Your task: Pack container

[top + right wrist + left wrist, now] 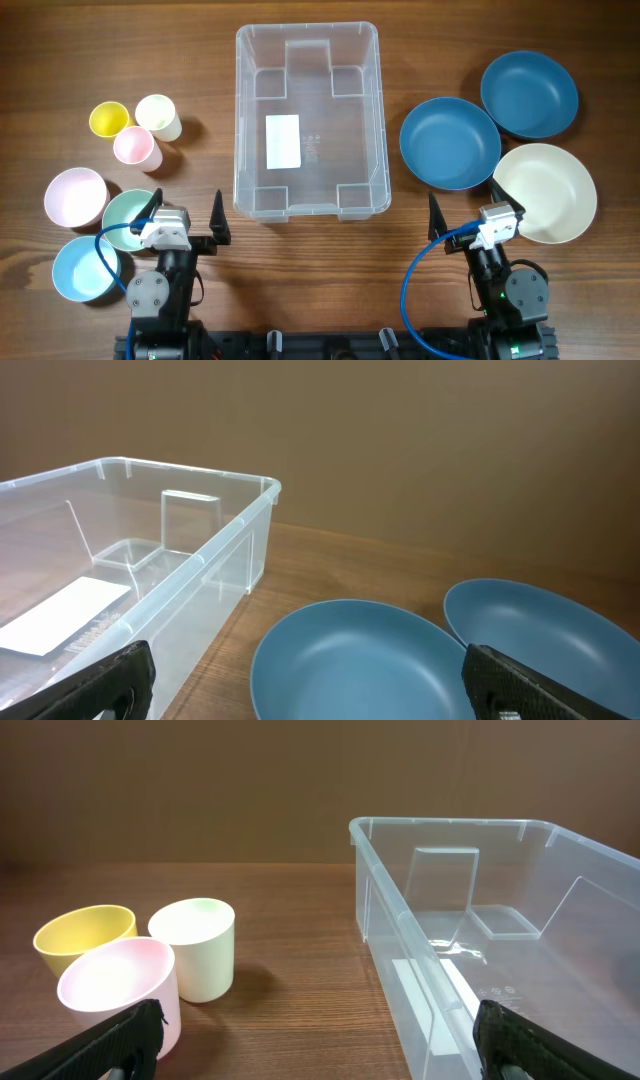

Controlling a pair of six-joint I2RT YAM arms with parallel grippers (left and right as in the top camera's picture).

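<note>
Now left gripper (186,207) and right gripper (477,210) wide open, apparently empty, near container (308,27).

Bench (60,60): brown, with a wood-grain pattern throughout.

Container (345,140): clear, colourless plastic. The label (283,141) on its floor is plain white.

Toward the left edge:
- yellow cup (109,119)
- cream cup (157,115)
- pink cup (136,147), pale

Near-left corner:
- pink bowl (75,196), pale
- green bowl (128,215), mint
- light blue bowl (82,268)

Toward the right edge:
- dark blue bowl (450,143)
- second dark blue bowl (529,94), same shade
- cream bowl (545,192)

All cups and bowls are plain, with no pattern.
</note>
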